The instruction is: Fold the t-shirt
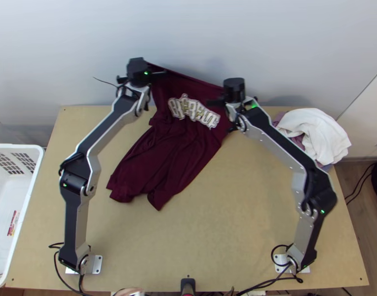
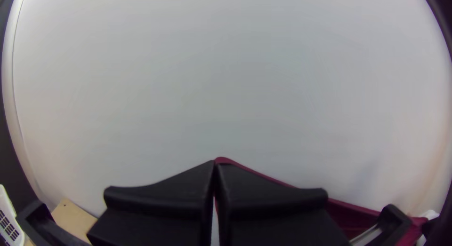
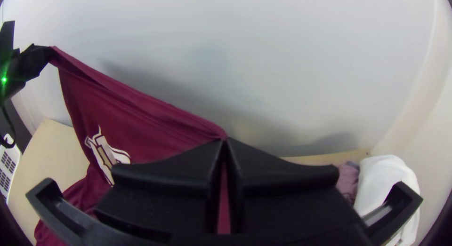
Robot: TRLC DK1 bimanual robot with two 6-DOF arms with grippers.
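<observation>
Two pinches: left gripper (image 2: 214,162) and right gripper (image 3: 224,140) clamp opposite ends of t-shirt (image 1: 173,148) raised edge, body sloping nearward onto table (image 1: 238,197).

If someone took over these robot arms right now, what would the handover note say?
Left gripper: shut on one end of the t-shirt's raised edge, near the wall.
Right gripper: shut on the other end of that edge.
T-shirt: dark red, edge stretched between the grippers, printed part below it, the rest lying rumpled on the table toward the arms' bases.
Nearby: white cloth at the table's right side, white basket at the left.
Done: the shirt is gripped at two places and lifted.
Left: lay it flat, smooth it, fold it; no finished fold to be seen.
</observation>
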